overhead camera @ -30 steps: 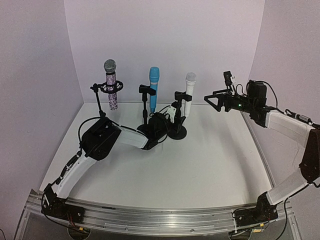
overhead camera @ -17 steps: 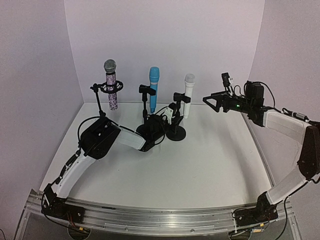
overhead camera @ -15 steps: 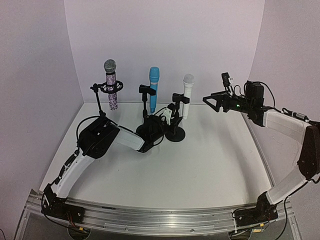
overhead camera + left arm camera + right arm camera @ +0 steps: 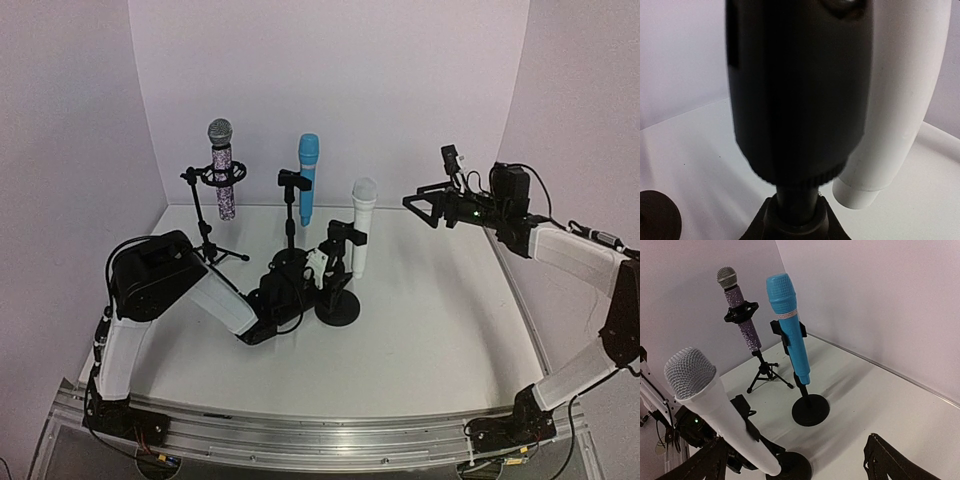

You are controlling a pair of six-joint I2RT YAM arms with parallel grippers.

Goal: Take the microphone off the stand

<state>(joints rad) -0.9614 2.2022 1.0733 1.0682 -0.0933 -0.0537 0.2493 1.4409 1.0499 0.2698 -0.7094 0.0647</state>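
**White microphone in its clip, left gripper at the stand**

The white microphone (image 4: pixel 362 225) stands upright in the clip (image 4: pixel 795 90) of its black stand (image 4: pixel 338 308), whose round base rests on the table (image 4: pixel 430 330) in front of the blue microphone (image 4: pixel 308 175). The left gripper (image 4: pixel 320 268) reaches in low from the left and is closed narrowly on the stand's post just below the clip. Its wrist camera is filled by the dark clip with the white body just to its right, and the fingers themselves are hidden there. The right gripper (image 4: pixel 418 203) hangs in the air well to the right of the white microphone, jaws spread wide and holding nothing. A purple glitter microphone (image 4: pixel 222 175) sits on a tripod at the back left
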